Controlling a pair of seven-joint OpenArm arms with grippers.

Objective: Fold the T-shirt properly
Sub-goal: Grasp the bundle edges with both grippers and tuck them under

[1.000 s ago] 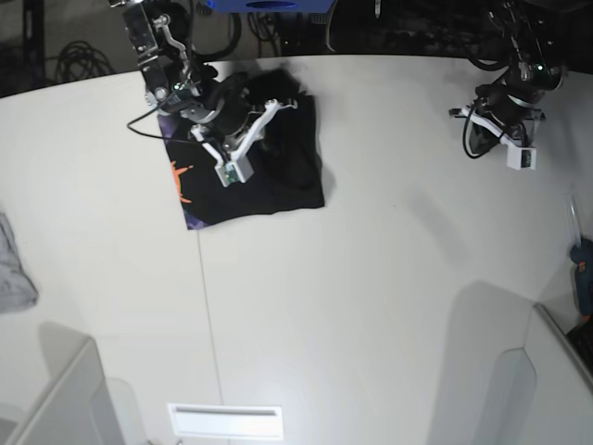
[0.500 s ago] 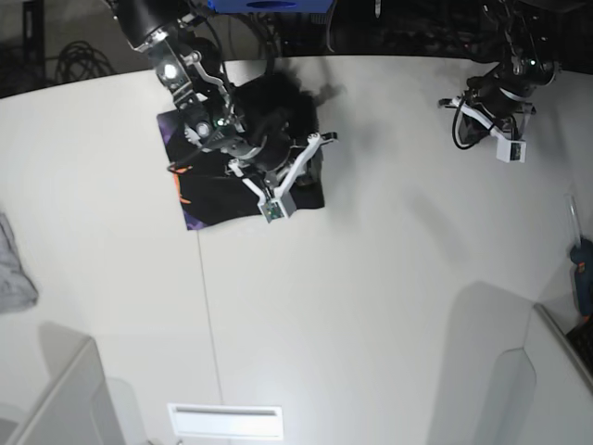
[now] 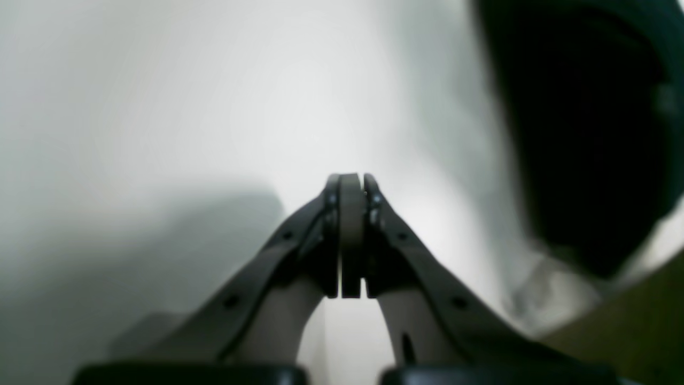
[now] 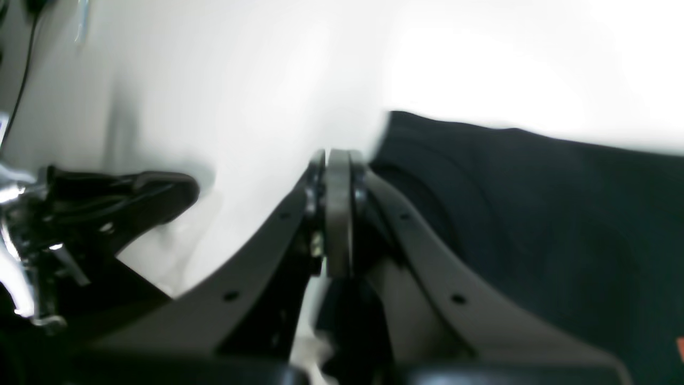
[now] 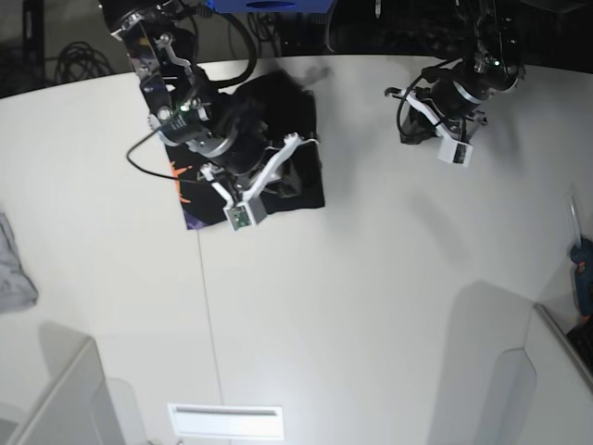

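T-shirt (image 5: 278, 148) lies folded near the table's (image 5: 371, 306) far edge under the right gripper (image 4: 337, 160), jaws pressed together on nothing, left gripper (image 3: 350, 184) likewise closed over bare table; risk: closed fingers could snag and drag the fold open.

Left wrist cam is pretty blurry, but the left gripper (image 3: 351, 184) fills the bottom middle with its jaws pressed together, nothing between them. It's hanging over the pale table (image 3: 160, 107), with a soft grey shadow (image 3: 133, 256) spread out on the left. Far right there's a big dark rounded shape (image 3: 582, 133), can't tell what it is.
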